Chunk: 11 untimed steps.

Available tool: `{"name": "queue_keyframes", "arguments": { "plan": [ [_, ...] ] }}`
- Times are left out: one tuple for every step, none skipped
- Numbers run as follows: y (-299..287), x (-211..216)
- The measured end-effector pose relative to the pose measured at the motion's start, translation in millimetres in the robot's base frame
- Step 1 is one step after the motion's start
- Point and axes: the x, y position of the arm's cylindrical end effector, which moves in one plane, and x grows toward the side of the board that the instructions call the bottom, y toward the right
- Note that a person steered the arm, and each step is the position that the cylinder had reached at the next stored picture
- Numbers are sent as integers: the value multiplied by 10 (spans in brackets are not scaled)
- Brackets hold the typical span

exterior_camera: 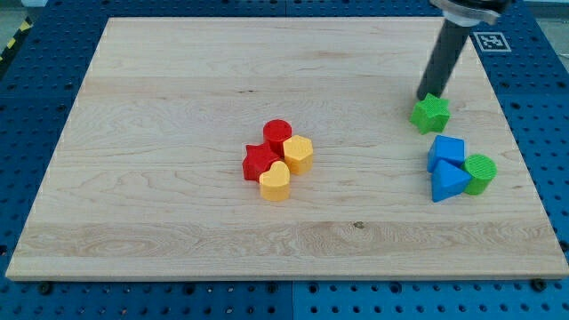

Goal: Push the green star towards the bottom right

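You have a wooden worktop [178,107] carrying a green star [431,113], two blue blocks [447,168], a green cylinder [481,172], and a red-and-yellow cluster [278,159].

green star [430,113] | blue blocks [447,167] | red star [259,162] | yellow heart [275,181]

2 red blocks [267,151], 2 yellow [287,167], 2 blue [447,167], 2 green [455,142].
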Motion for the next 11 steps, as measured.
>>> {"name": "queue_keyframes", "arguments": {
  "plan": [
    [-540, 0],
    [-639, -14],
    [-569, -157],
    [-423, -145],
    [-283, 13],
    [-101, 238],
    [162, 382],
    [310, 479],
    [323, 538],
    [323, 573],
    [321, 719]
  ]
}}
